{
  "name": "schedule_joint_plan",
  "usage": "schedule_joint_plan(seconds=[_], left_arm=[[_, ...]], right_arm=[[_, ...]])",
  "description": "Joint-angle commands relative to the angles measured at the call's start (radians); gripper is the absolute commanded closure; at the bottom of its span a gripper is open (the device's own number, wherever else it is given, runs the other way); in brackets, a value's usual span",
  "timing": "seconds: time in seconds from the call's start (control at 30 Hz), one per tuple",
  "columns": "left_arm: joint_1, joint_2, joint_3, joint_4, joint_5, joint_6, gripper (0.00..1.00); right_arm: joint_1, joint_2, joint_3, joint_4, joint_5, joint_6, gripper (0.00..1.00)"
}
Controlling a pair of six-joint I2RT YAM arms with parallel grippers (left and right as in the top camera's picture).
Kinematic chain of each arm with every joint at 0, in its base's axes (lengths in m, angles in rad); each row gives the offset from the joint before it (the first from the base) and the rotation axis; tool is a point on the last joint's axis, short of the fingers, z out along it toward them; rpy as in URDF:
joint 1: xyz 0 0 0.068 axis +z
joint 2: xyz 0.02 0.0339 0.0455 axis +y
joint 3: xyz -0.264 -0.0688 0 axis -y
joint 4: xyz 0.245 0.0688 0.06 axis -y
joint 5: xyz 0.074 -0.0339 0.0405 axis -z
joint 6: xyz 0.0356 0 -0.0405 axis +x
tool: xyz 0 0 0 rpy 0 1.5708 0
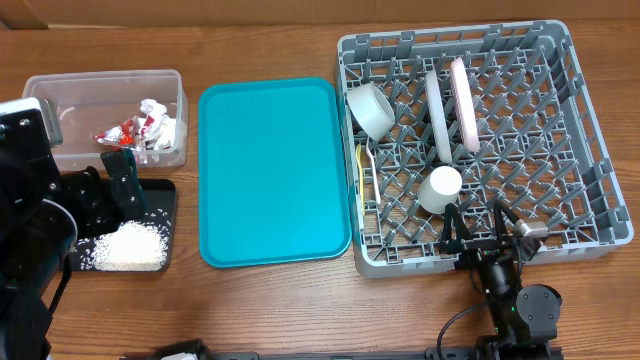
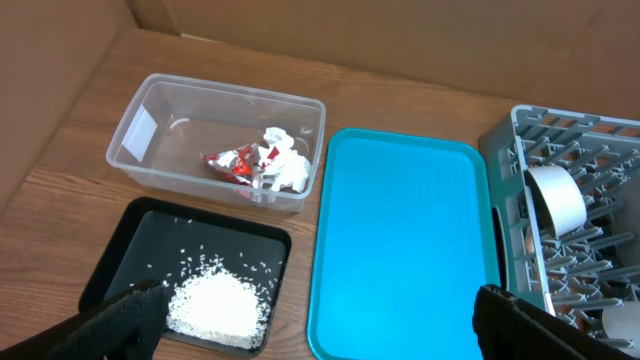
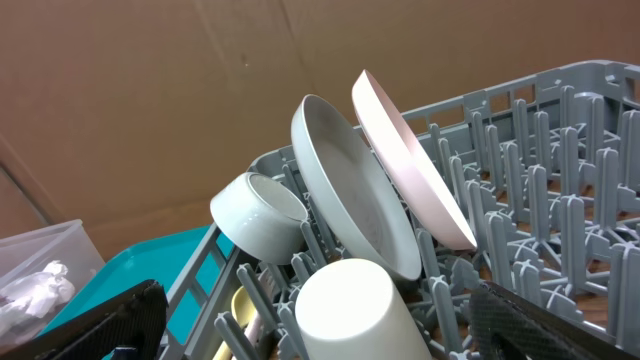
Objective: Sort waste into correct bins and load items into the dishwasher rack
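Beside the black tray [image 2: 140,235] and dishwasher rack [image 1: 450,38], left tool [image 2: 320,305] and right tool [image 1: 478,225] gape wide, empty.

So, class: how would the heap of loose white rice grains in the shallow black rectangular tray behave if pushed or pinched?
The heap of loose white rice grains would probably spread, not slide whole: stray grains lie scattered beside it. Pinching would likely lift few: they look tiny and separate. The low rim of the shallow black rectangular tray should contain them.
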Motion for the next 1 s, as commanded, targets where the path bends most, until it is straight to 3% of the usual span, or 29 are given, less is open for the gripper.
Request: schedule_joint_plan(seconds=[0.0, 0.2, 0.3, 0.53, 0.97], left_arm=[[-0.021, -0.003, -0.001, -0.004, 0.003, 0.009, 0.0], [-0.063, -0.032, -0.018, -0.003, -0.05, 0.024, 0.0], [-0.086, -0.086, -0.079, 0.108, -0.056, 0.04, 0.0], [-0.125, -0.35, -0.467, 0.505, 0.069, 0.158, 0.0], [-0.125, -0.86, -1.152, 0.772, 0.11, 0.196, 0.0]], right_arm=[[-0.004, -0.012, -0.011, 0.005, -0.005, 0.005, 0.0], [-0.004, -0.012, -0.011, 0.005, -0.005, 0.005, 0.0], [-0.004, -0.012, -0.011, 0.005, -0.005, 0.005, 0.0], [-0.004, -0.012, -0.011, 0.005, -0.005, 0.005, 0.0], [-0.004, -0.012, -0.011, 0.005, -0.005, 0.005, 0.0]])
